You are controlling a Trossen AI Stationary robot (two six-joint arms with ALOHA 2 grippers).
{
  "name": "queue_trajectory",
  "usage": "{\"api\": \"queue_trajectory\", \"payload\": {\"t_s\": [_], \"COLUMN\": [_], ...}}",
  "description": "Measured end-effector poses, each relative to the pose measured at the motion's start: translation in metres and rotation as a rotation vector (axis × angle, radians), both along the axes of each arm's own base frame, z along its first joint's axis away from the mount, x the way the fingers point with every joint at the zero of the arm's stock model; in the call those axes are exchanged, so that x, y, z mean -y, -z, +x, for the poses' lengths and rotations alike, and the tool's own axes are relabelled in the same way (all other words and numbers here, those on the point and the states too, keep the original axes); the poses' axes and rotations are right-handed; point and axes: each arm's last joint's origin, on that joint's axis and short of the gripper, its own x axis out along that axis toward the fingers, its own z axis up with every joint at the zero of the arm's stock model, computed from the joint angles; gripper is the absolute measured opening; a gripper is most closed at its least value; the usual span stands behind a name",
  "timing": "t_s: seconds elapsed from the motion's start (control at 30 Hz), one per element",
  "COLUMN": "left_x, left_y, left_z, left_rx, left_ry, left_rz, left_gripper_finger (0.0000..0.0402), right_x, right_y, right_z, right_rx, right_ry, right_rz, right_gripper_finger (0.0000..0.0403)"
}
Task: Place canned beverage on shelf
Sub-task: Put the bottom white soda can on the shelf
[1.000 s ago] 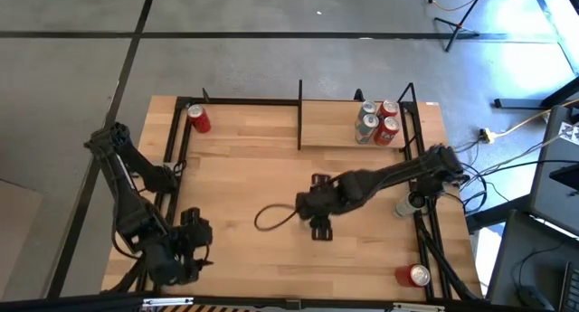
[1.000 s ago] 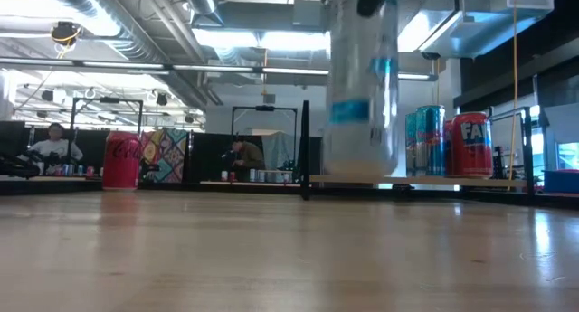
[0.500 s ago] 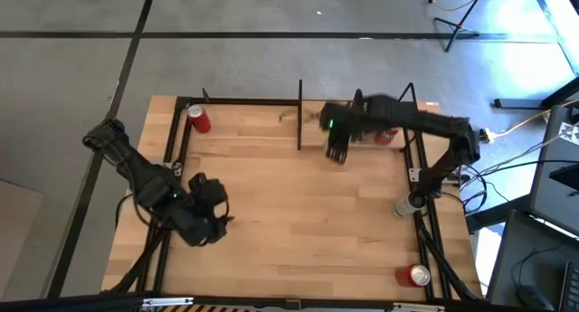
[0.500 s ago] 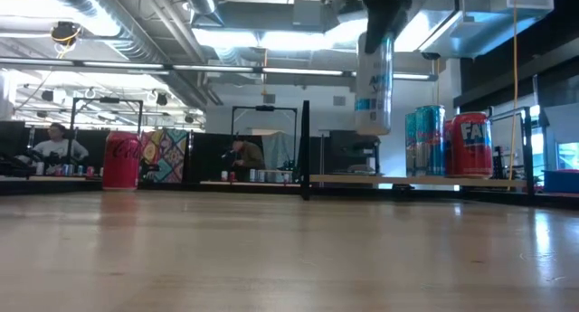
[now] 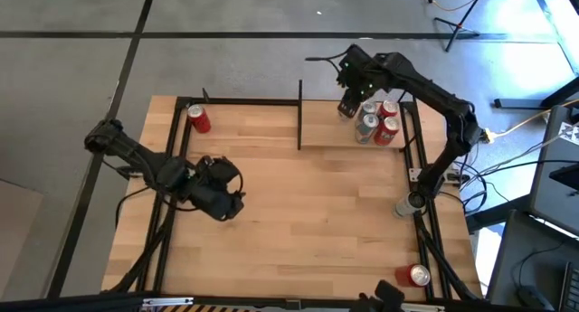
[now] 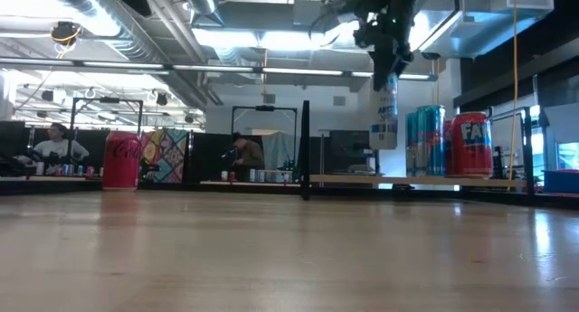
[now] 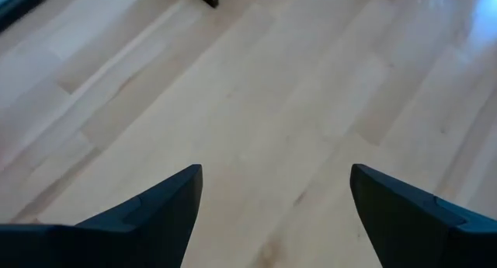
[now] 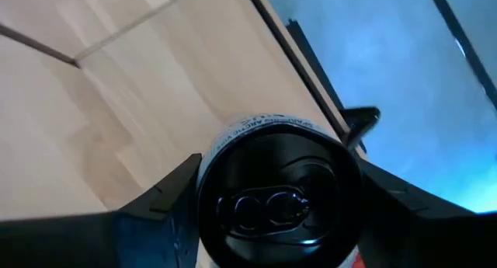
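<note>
Landmark: the shelf [image 5: 330, 124], far right corner of the table [image 5: 298, 222].

Nearest to us, well short of the shelf at the table's near right edge, 1 red can [image 5: 414, 276] stands upright. A grey can [image 5: 404, 206] stands just inside the table's right rail, between that one and the shelf.

Left pincer [image 5: 226, 196] hangs over bare table, well apart from the shelf toward the left. In the left wrist view its fingers [image 7: 159, 210] stand wide apart with only wood between them; it holds nothing.

On the shelf we count 4 cans [image 5: 377, 122] clustered at its right end, 2 silver and 2 red. In the low view they read as blue-silver cans [image 6: 425, 141] and a red can [image 6: 469, 144] upright on the board.

Right pincer [image 5: 348, 102] sits over the shelf's far edge, just left of that cluster. It is part closed around a slim silver and blue beverage can [image 6: 386, 120], gripped at the top. The right wrist view shows the can's dark lid [image 8: 272, 194] between the 2 fingers [image 8: 167, 198]. In the low view the can hangs upright, its base clear above the shelf board [image 6: 425, 180].

Far left of the shelf, 1 red cola can [image 5: 199, 118] stands upright at the table's far left corner.
</note>
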Motion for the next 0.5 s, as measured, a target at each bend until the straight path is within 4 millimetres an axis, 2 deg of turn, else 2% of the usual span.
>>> {"api": "queue_trajectory", "payload": {"t_s": [0.1, 0.37, 0.5], "left_x": [-0.007, -0.019, -0.023], "left_y": [0.0, -0.001, -0.001], "left_z": [0.003, 0.01, 0.011], "left_rx": [-0.01, -0.018, -0.025], "left_ry": [0.002, 0.007, 0.002], "left_rz": [0.02, 0.048, 0.057], "left_gripper_finger": [0.0316, 0.0316, 0.0316], "right_x": [0.009, 0.008, 0.01], "right_y": [0.007, 0.045, 0.05], "right_z": [-0.003, -0.002, 0.0], "right_rx": [-0.004, -0.042, -0.034], "right_ry": [0.007, -0.033, -0.031], "right_rz": [0.024, 0.14, 0.123], "right_gripper_finger": [0.0229, 0.0229, 0.0229]}}
